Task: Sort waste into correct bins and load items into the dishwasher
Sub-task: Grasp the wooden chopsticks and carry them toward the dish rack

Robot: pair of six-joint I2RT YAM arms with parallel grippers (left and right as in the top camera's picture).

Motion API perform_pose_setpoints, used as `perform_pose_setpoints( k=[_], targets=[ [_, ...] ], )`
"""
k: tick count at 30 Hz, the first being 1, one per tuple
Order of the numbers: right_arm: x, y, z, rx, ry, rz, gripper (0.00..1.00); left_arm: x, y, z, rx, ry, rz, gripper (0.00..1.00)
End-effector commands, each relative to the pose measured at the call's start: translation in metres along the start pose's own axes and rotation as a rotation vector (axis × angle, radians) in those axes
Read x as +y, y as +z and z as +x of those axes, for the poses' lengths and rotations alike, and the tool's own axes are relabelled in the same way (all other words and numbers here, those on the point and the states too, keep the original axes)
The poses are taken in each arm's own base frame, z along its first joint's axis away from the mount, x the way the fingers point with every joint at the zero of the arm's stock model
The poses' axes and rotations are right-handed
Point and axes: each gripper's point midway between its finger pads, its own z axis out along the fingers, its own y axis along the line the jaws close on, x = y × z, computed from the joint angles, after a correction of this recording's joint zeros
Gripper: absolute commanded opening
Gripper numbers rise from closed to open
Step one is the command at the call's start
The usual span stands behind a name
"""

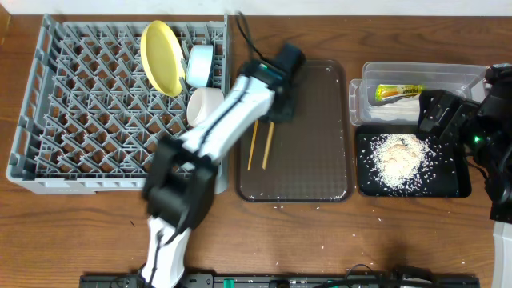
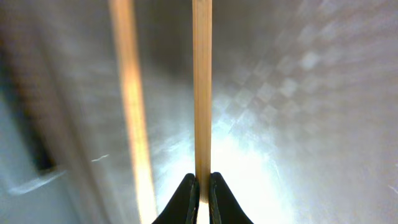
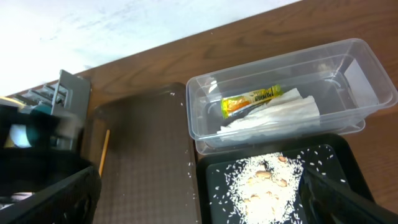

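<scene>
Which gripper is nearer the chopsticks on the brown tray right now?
Left. The left gripper is above the brown tray, shut on one chopstick with the other lying beside it. The right gripper is open, far right by the black tray of rice.

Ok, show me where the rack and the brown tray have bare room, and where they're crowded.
Rack: bare pegs left of the yellow plate and along the front wall. Crowded: far right corner, with plate, blue bowl, white bowl. Brown tray: bare right of the chopsticks.
</scene>
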Motion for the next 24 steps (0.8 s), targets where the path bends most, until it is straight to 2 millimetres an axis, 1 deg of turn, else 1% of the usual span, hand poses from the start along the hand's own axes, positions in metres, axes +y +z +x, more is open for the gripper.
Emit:
perform_pose_setpoints(
  k=[1,3,5,6,8,10,14,16,20,22,24],
  targets=[
    [-0.001,-0.003,-0.003,-0.012,0.011,0.005,0.99,0.043,-0.088,-0.032,-0.209,0.000,-0.098,0.08],
    [-0.001,-0.003,-0.003,-0.012,0.011,0.005,0.99,0.077,-0.119,-0.035,-0.266,-0.016,-0.199,0.08],
    [-0.001,-0.003,-0.004,-0.012,0.011,0.005,0.99,0.112,-0.140,-0.033,-0.290,-0.041,-0.300,0.08],
    [-0.001,-0.003,-0.003,-0.012,0.011,0.005,0.99,0.127,-0.146,-0.031,-0.289,-0.059,-0.345,0.08],
    [-0.001,-0.003,-0.004,-0.012,0.011,0.005,0.99,0.156,-0.151,-0.025,-0.267,-0.099,-0.420,0.08],
    [-0.001,-0.003,-0.004,-0.012,0.011,0.005,0.99,0.180,-0.147,-0.019,-0.235,-0.137,-0.467,0.08],
    [-0.001,-0.003,-0.004,-0.012,0.011,0.005,0.99,0.219,-0.125,-0.007,-0.168,-0.203,-0.507,0.08],
    [-0.001,-0.003,-0.004,-0.012,0.011,0.005,0.99,0.235,-0.112,0.000,-0.129,-0.231,-0.522,0.08],
    [-0.001,-0.003,-0.004,-0.012,0.011,0.005,0.99,0.255,-0.093,0.013,-0.059,-0.262,-0.543,0.08],
    [-0.001,-0.003,-0.004,-0.012,0.011,0.005,0.99,0.257,-0.089,0.014,-0.048,-0.265,-0.545,0.17],
    [-0.001,-0.003,-0.003,-0.012,0.011,0.005,0.99,0.258,-0.087,0.013,-0.048,-0.265,-0.545,0.31]
  ],
)
